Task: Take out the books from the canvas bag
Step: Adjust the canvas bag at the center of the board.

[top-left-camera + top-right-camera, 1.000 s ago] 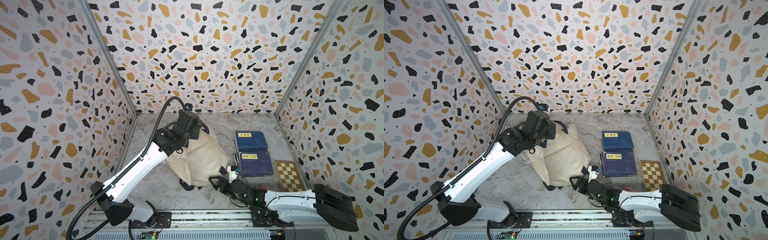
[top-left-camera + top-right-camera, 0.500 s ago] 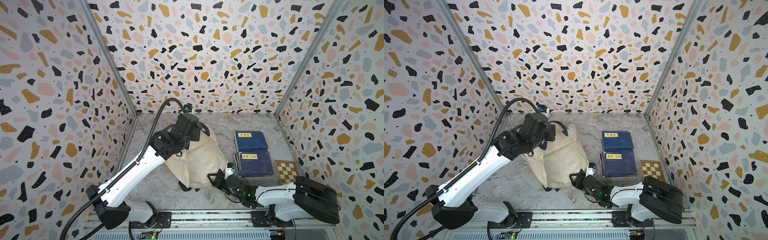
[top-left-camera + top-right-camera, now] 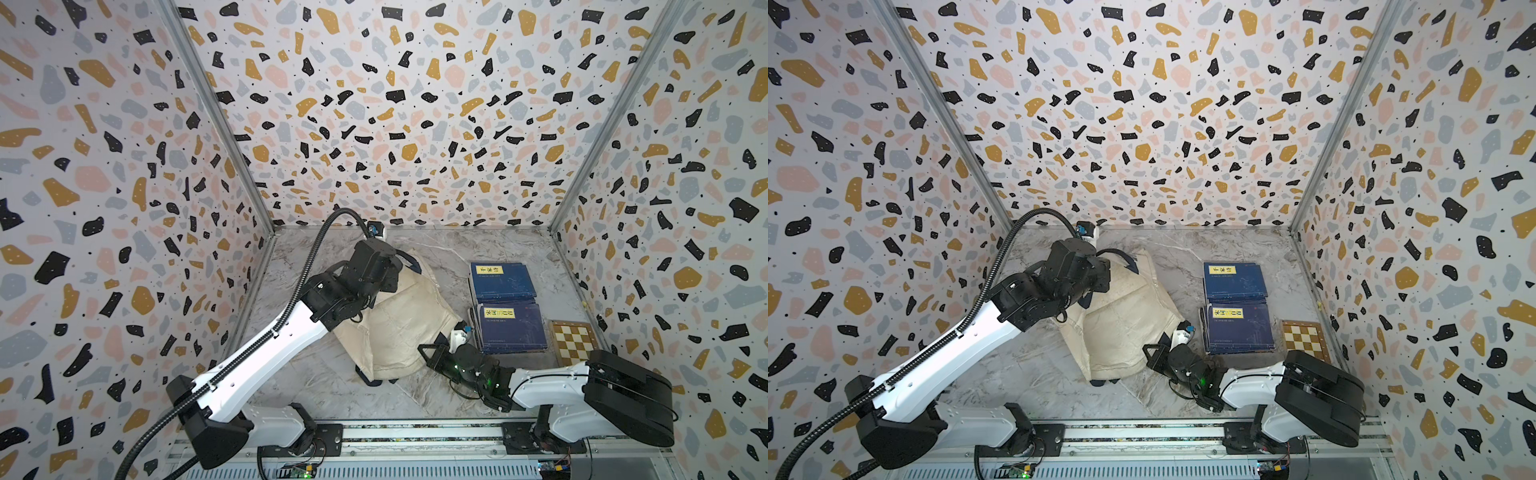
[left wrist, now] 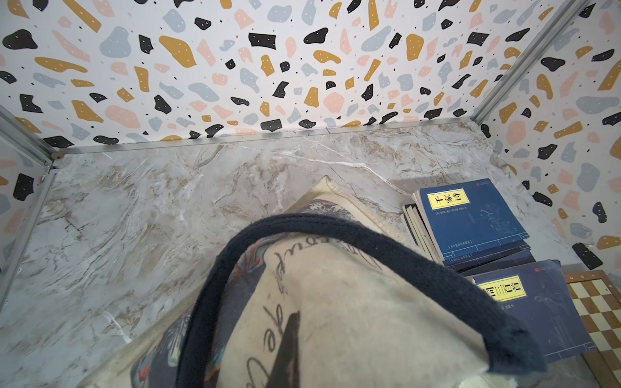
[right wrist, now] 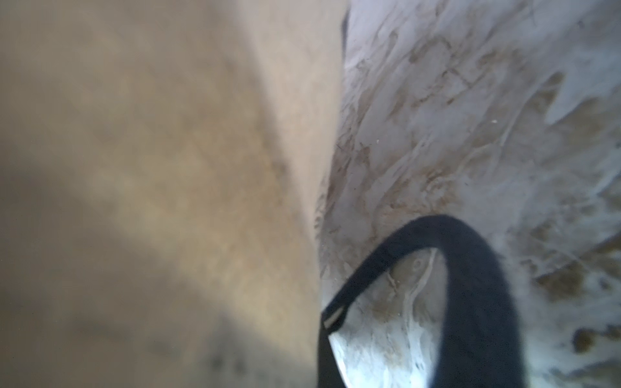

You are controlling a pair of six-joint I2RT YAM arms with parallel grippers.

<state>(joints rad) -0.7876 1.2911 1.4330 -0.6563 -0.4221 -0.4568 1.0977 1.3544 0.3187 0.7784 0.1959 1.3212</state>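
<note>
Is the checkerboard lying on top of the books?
No, the checkerboard lies beside the near books, not on them.

My left arm (image 3: 266,353) is a long white shell with black joints and a boxy black wrist. A ribbed black cable conduit (image 3: 309,257) runs along it from base to wrist. My right arm (image 3: 548,384) is white too, with a bulky black housing (image 3: 627,399), thin black wires and a small green light (image 3: 490,379). Both arms stand on black mounts on a silver rail (image 3: 415,434).
</note>
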